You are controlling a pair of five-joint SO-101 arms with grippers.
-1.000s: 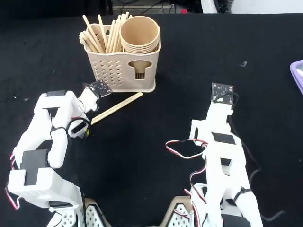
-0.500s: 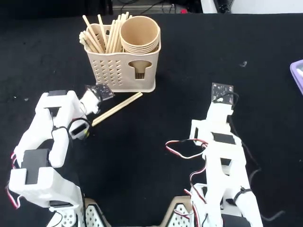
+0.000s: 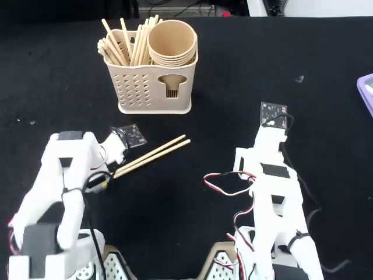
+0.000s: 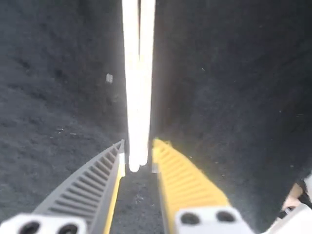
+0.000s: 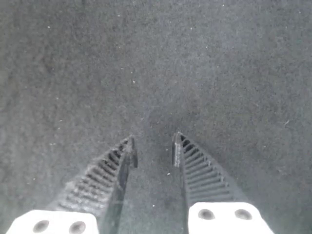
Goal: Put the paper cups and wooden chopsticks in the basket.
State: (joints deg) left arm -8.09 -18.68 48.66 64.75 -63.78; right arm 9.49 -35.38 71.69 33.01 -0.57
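Straddling chopsticks (image 3: 152, 155) at their near end with left gripper (image 4: 137, 147), jaws part open and not yet tight onto the pair. Seeing them point out over table (image 3: 233, 87) in front of basket (image 3: 152, 93), far tips near its wall but clearly apart from it. Not managing to tell whether resting on table or riding just above it.

Parking right gripper (image 5: 152, 146) low over bare table, jaws a narrow gap apart, gripping nothing.

Reading the step as getting a proper grip on the last loose pair. Counting in basket already: cups (image 3: 172, 41) stacked in one compartment, bundle (image 3: 125, 44) of sticks leaning in the other.

Judging next move: sliding left gripper forward along the pair, then gripping it farther from the end. Expecting trouble from an end grip, judging by the long overhang: swinging or splaying of the two sticks, catching on the rim or on leaning bundle.

Looking for print: finding none legible on basket or cups. Noting only a cut-out (image 3: 173, 86) in basket's front wall.
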